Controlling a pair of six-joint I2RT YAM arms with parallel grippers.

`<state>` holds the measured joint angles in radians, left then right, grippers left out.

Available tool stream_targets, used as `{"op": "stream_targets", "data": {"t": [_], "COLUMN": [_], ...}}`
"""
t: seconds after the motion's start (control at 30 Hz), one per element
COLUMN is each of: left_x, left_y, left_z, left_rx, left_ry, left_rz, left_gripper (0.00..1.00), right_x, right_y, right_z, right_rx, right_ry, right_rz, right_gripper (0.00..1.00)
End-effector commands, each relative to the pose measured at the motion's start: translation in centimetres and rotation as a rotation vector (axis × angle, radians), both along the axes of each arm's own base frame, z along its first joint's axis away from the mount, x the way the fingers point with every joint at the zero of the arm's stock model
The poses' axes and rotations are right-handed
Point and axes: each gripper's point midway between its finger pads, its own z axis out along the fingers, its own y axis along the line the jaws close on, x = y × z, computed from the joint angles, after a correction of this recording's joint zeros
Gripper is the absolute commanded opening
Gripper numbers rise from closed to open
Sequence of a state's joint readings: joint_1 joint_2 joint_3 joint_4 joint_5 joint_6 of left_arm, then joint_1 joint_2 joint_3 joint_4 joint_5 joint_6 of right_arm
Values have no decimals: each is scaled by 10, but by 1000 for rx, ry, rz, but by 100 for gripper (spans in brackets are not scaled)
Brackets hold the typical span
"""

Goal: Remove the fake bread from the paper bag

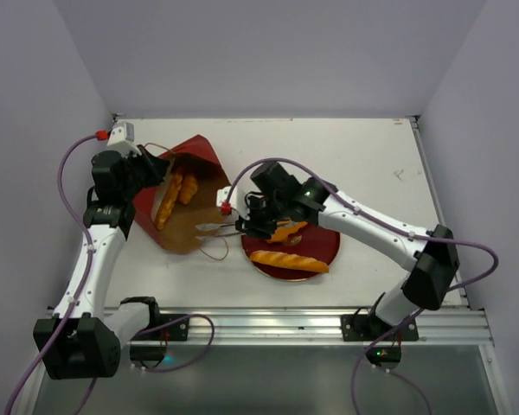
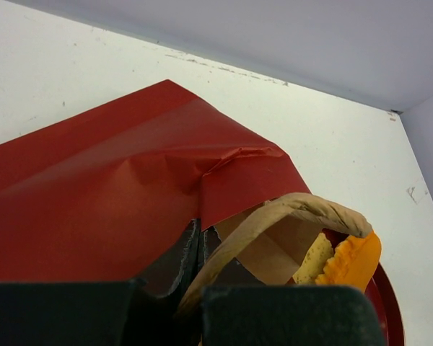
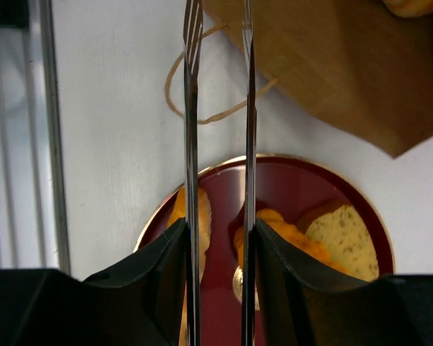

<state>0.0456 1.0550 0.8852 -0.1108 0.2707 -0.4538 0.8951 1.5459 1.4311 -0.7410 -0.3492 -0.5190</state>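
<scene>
— Toward the far-left corner: paper bag (image 1: pixel 195 160) on its side, rim clamped in the left gripper (image 2: pixel 200 241), fake bread (image 1: pixel 167 203) inside.
— And mid-table?
— Closed on metal tongs (image 3: pixel 191 108): right gripper (image 3: pixel 218 231), blades narrowly apart, over the red plate (image 1: pixel 329 246) bearing orange loaves (image 1: pixel 290 259).

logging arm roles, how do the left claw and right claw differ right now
The left claw pinches the rim of the paper bag; the right claw grips metal tongs. The left sits against the bag, the right by the red plate. Both are shut on something.
</scene>
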Motion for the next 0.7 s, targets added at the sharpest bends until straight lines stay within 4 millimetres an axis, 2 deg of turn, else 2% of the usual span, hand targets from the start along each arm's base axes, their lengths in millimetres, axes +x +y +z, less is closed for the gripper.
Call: {"op": "stream_targets", "data": {"t": [0.0,0.03,0.17,0.2,0.23,0.3,0.37,0.67], "left_x": [-10,-12,-18,-19,-20,-21,-23,-25], "left_y": [-7,-7,-11,-12,-12,-14,-14,-15], "left_z": [8,4,-5,-6,-8,-12,-15,-13], "left_rx": [9,12,10,9,10,7,9,9], "left_ry": [-29,-15,3,7,11,21,24,10], "left_rz": [-57,-61,-82,-90,-94,-104,-108,-109], "left_gripper": [0,0,0,0,0,0,0,0], "right_x": [28,32,43,38,46,52,63,91], "right_y": [38,43,67,75,73,83,82,79], "right_z": [17,9,3,4,3,2,5,-11], "right_rx": [19,-14,-68,-71,-120,-145,-190,-362], "right_ry": [-255,-323,-533,-574,-644,-723,-783,-941], "right_rz": [36,88,173,197,191,186,144,132], "right_gripper": [42,42,43,43,43,42,42,44]}}
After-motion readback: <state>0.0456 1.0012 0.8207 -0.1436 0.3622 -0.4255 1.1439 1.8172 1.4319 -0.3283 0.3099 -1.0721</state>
